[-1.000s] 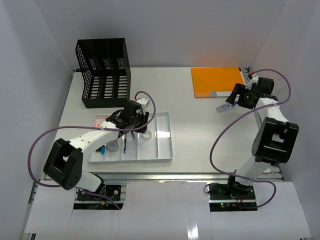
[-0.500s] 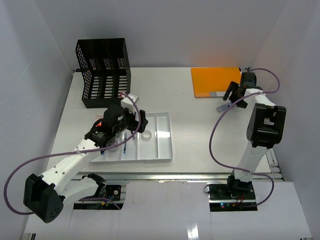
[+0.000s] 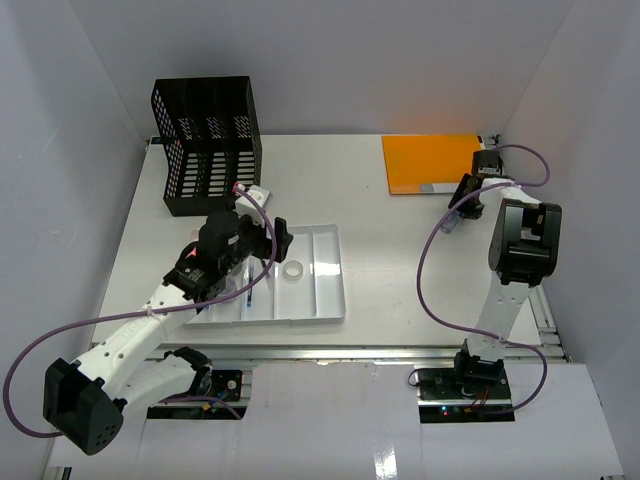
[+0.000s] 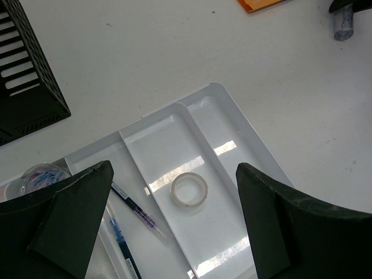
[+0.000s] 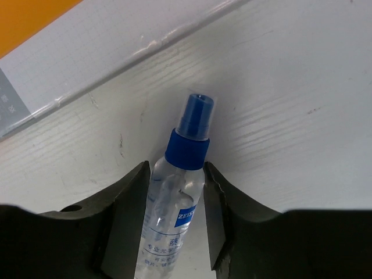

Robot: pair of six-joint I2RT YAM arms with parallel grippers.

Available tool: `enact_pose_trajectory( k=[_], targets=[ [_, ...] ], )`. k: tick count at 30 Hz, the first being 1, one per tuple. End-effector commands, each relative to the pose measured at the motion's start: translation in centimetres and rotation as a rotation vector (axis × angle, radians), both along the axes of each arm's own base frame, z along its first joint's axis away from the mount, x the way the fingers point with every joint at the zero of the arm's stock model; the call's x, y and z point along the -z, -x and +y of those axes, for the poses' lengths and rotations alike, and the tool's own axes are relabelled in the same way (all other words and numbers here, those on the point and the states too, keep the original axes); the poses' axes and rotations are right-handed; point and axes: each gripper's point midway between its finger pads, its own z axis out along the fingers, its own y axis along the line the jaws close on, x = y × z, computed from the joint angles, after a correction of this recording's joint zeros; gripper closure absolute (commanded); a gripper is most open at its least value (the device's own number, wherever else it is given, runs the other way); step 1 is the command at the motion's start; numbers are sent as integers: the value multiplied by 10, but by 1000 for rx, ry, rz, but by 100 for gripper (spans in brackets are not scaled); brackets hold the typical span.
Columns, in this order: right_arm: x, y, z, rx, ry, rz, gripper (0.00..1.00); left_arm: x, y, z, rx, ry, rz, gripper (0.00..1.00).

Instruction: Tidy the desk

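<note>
**Q:** White desk (image 3: 380,250) fills the frame's middle. Where do your jaws sit?

**A:** Your left gripper (image 4: 174,168) hangs wide open above the compartment tray (image 4: 256,151), over the tape ring (image 4: 189,190). At upper right, beside the orange folder (image 3: 435,162), your right gripper (image 5: 176,171) pinches the spray bottle (image 5: 174,197), which is lying on the desk.

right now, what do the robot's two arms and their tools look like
Both the left arm and right arm have white links with chunky black joint housings, and a thin purple cable loops alongside each. The left tool and right tool have two matte black, wedge-shaped fingers each.
</note>
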Motion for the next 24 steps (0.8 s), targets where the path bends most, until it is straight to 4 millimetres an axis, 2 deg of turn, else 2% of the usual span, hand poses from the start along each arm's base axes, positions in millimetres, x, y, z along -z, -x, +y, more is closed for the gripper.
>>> enact_pose_trajectory(
  k=[1,4,7,10,11,13,14,17,21,23,24],
  targets=[
    [-4,10,12,-34,-40,-11,68,-4,-3,6,-18,3,-33,2],
    [-13,15,19,-83,-54,-37,81,-6,-2,6,-21,12,-37,2],
    [-26,24,38,-229,-85,-74,92,-11,1,6,-7,34,-54,2],
    [-61,42,102,-547,-213,-154,92,-17,2,7,-2,56,-81,2],
    [-66,52,118,-616,-236,-150,92,-18,1,7,-4,57,-84,2],
    [-81,78,170,-830,-256,-172,92,-19,1,9,-10,62,-88,2],
    [-88,89,186,-894,-254,-190,92,-21,1,9,-13,64,-93,2],
    [-107,112,242,-1046,-262,-256,92,-24,2,12,-22,71,-109,2],
    [-134,132,313,-1174,-337,-304,92,-35,4,21,-57,83,-165,2],
    [-133,138,339,-1212,-382,-273,92,-40,5,27,-78,87,-194,2],
    [-134,135,342,-1202,-394,-268,92,-42,6,29,-87,89,-205,2]
  ],
)
